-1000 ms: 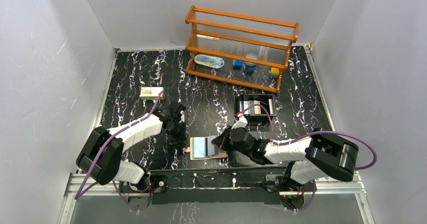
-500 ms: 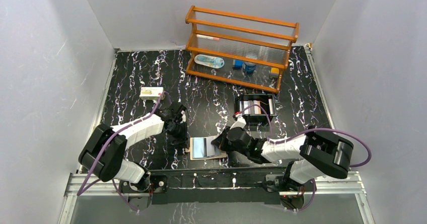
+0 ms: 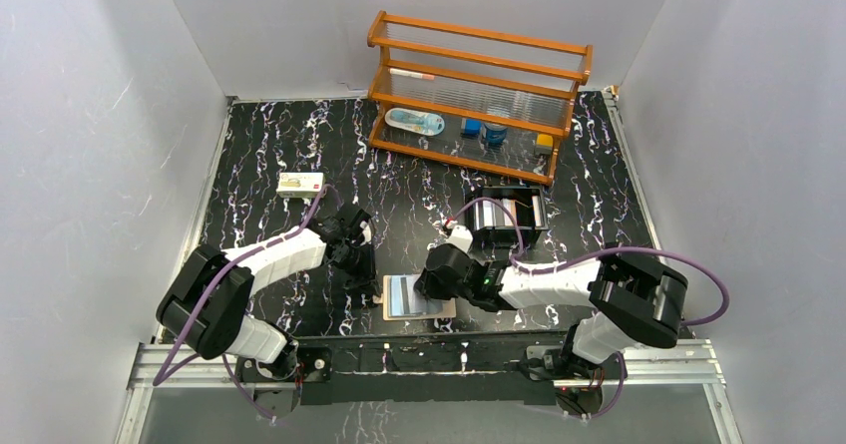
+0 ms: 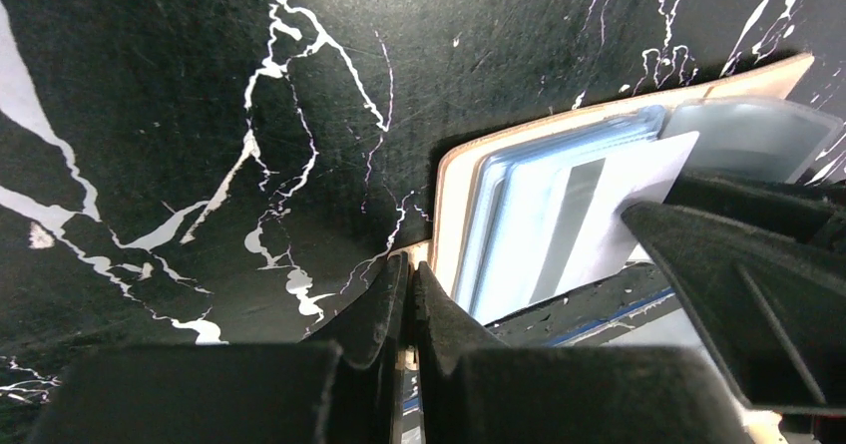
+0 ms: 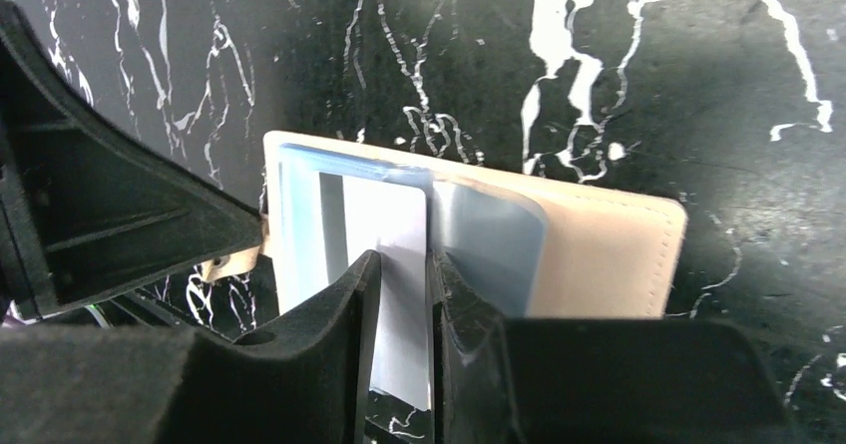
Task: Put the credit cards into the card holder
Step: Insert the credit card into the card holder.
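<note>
The tan card holder lies open near the table's front edge. My left gripper is shut on a small tab at its left edge. My right gripper is opening at the light blue credit card. The card has a grey stripe and lies partly under the holder's clear sleeve. The card also shows in the left wrist view. A yellowish card-like rectangle lies apart at the far left of the table.
A wooden rack with small items stands at the back. A black box sits just behind my right arm. The table's front edge and metal rail are close below the card holder. Grey walls stand on both sides.
My right gripper has begun to open at the light blue card. My left gripper shifted slightly right, still on the holder's edge.
</note>
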Robot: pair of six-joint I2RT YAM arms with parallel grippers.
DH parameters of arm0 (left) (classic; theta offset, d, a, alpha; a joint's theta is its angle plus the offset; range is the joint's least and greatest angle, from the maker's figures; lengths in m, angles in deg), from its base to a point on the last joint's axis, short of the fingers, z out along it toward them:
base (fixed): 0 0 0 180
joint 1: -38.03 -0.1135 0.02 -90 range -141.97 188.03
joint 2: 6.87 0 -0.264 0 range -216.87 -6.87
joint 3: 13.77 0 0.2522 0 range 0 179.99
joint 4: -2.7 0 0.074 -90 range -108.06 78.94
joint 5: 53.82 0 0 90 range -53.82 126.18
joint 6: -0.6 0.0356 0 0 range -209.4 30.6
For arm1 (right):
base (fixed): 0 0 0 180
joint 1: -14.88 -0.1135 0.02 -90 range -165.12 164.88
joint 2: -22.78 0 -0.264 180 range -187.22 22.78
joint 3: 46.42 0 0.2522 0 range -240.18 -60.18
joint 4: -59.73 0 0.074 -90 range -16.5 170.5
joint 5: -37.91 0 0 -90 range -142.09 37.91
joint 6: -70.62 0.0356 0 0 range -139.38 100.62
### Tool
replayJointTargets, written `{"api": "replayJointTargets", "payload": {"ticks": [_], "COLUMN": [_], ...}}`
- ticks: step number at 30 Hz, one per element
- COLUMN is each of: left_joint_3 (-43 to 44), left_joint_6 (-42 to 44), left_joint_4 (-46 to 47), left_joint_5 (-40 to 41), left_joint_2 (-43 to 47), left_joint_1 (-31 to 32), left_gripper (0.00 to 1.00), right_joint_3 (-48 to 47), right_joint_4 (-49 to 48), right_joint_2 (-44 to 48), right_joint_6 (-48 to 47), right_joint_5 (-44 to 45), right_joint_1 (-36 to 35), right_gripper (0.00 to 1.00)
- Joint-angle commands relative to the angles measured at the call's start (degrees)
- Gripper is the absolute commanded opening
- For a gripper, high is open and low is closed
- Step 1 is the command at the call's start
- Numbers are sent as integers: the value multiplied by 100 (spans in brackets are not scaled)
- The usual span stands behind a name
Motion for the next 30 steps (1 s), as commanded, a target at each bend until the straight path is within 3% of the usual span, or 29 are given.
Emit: {"api": "replayJointTargets", "payload": {"ticks": [1, 7, 15, 24, 30], "left_joint_3": [-121, -146, -223, -246, -253], "left_joint_6": [-74, -102, -140, -231, -308], "left_joint_4": [62, 81, 102, 204, 193], "left_joint_5": [-187, -234, -213, -263, -294], "left_joint_2": [-72, -29, 43, 39, 248], "left_joint_1": [72, 67, 72, 77, 77], "left_gripper": [1, 1, 0, 0, 0], "right_joint_3": [-398, -478, -452, -768, -761], "right_joint_4": [46, -146, 504, 165, 390], "right_joint_2": [-172, -269, 151, -411, -134], "right_joint_6": [-83, -2, -91, -108, -157], "right_joint_5": [-81, -246, 137, -274, -105], "right_joint_1": [-139, -165, -162, -291, -291], "right_gripper": [32, 35, 41, 38, 37]}}
